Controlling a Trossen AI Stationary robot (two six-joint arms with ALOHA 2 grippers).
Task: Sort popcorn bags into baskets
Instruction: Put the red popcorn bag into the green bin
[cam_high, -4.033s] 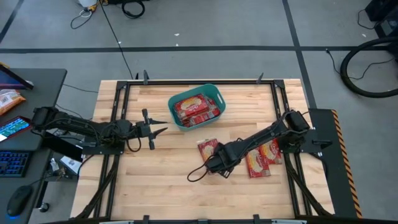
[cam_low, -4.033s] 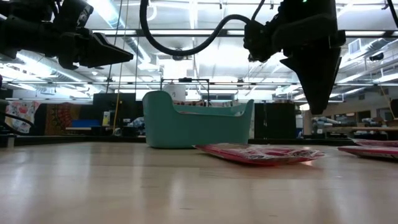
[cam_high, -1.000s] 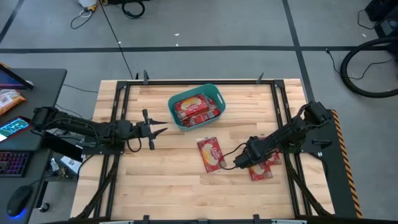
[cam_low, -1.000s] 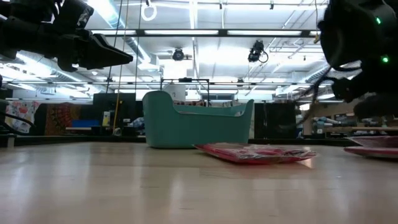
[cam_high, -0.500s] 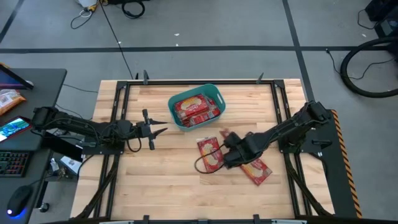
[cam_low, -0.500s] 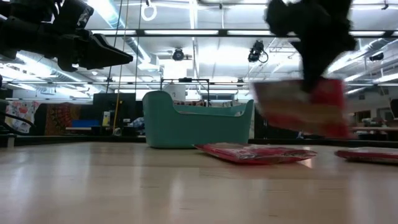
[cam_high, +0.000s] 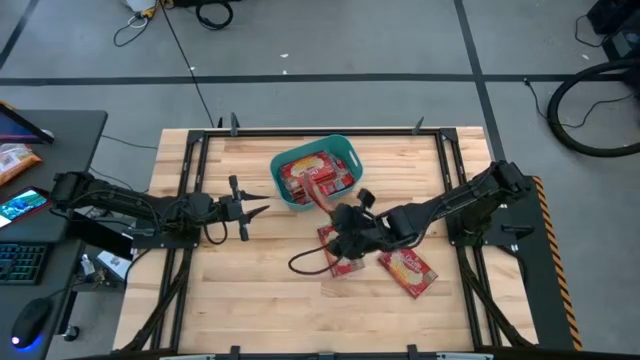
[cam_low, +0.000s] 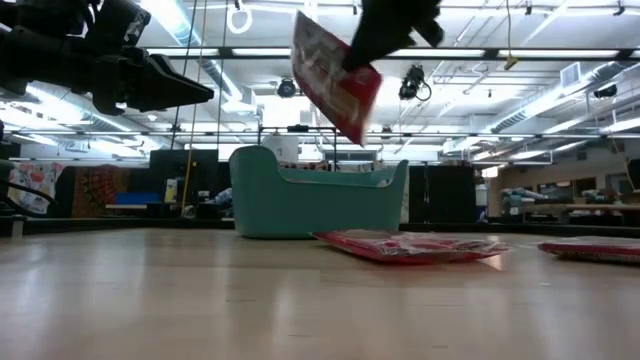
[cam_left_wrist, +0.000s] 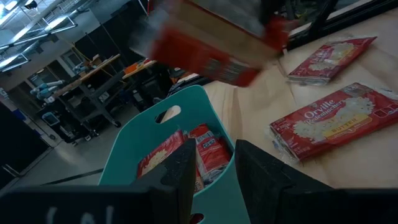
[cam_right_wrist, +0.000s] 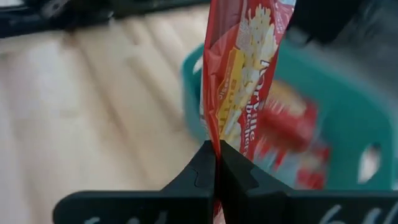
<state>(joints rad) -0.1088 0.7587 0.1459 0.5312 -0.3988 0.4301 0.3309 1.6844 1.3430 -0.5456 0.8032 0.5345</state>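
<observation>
The wooden tabletop (cam_high: 250, 280) sits on a gray floor, with two popcorn bags (cam_high: 408, 272) lying flat. The right claw (cam_high: 340, 215) pinches one red bag (cam_low: 335, 75) up in the air, just beside the teal basket (cam_high: 345, 152). The left claw (cam_high: 255, 211) waits near the left side with its fingers a little apart.

Your light wooden slatted table (cam_high: 260, 290) carries a teal plastic tub (cam_high: 346, 153) and two flat red popcorn packets (cam_high: 411, 272).

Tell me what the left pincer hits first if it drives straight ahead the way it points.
Probably the red bag held up by the right claw: the left pincer points across the table above the basket's rim, and the left wrist view shows that bag up ahead. Height is unclear; it might skim the rim instead.
</observation>
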